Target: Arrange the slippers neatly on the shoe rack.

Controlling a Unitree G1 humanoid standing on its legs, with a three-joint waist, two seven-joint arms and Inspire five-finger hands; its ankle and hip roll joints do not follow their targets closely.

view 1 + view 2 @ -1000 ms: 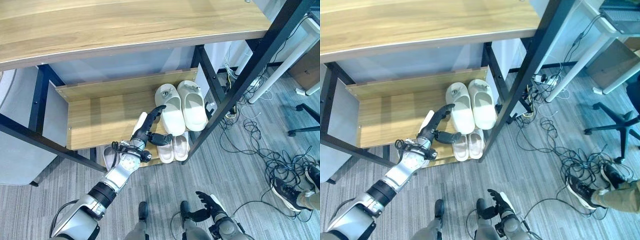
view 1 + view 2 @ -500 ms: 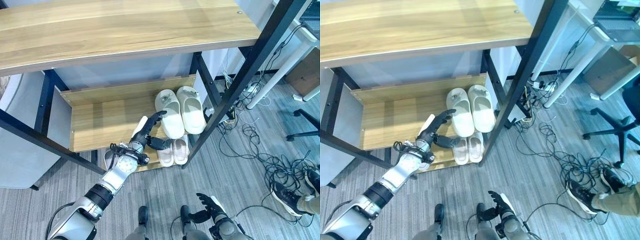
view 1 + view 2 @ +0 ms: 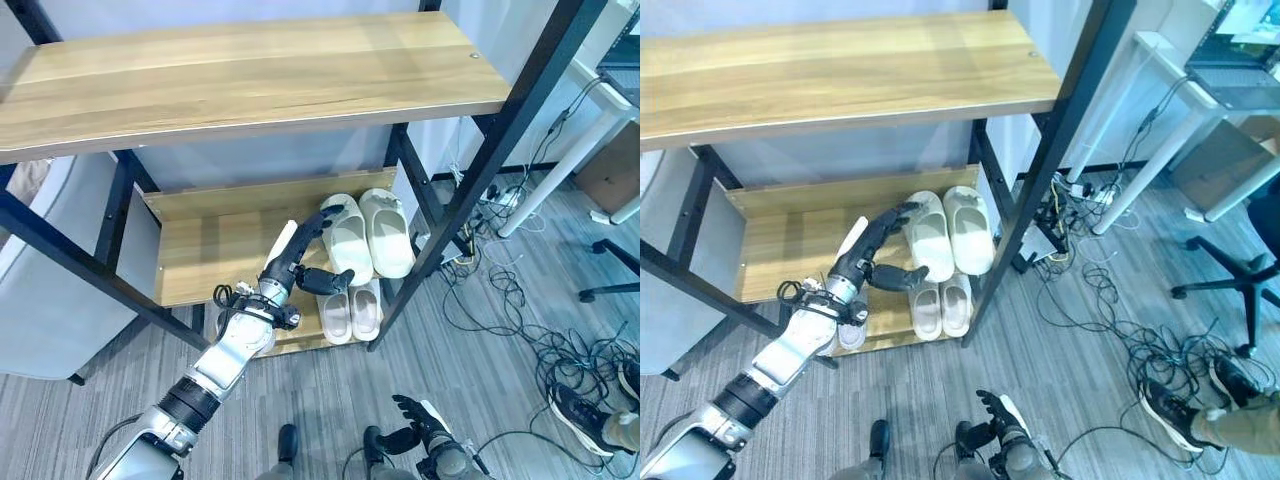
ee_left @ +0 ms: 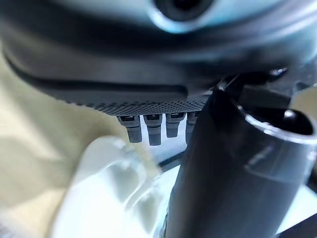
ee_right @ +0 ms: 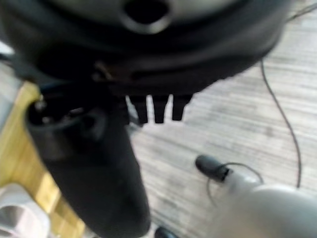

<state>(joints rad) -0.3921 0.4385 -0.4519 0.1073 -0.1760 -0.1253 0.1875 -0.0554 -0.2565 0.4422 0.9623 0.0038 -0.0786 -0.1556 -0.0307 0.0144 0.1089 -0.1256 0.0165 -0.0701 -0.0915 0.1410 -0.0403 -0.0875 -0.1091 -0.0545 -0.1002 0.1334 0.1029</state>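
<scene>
I'm lifting my left hand (image 3: 300,262), fingers straight and thumb spread, away from the slippers (image 3: 366,234) lying paired at the right end of the rack (image 3: 210,250)'s middle shelf, aiming to clear them gently without skewing the pair

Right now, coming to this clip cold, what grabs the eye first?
The left hand, fingers spread open, lifts up at the front of the middle shelf of the shoe rack, right beside a pair of chunky white slippers standing side by side at that shelf's right end. A smaller pale pair sits on the shelf below them, and a tangle of cables sprawls on the floor right of the rack.
</scene>
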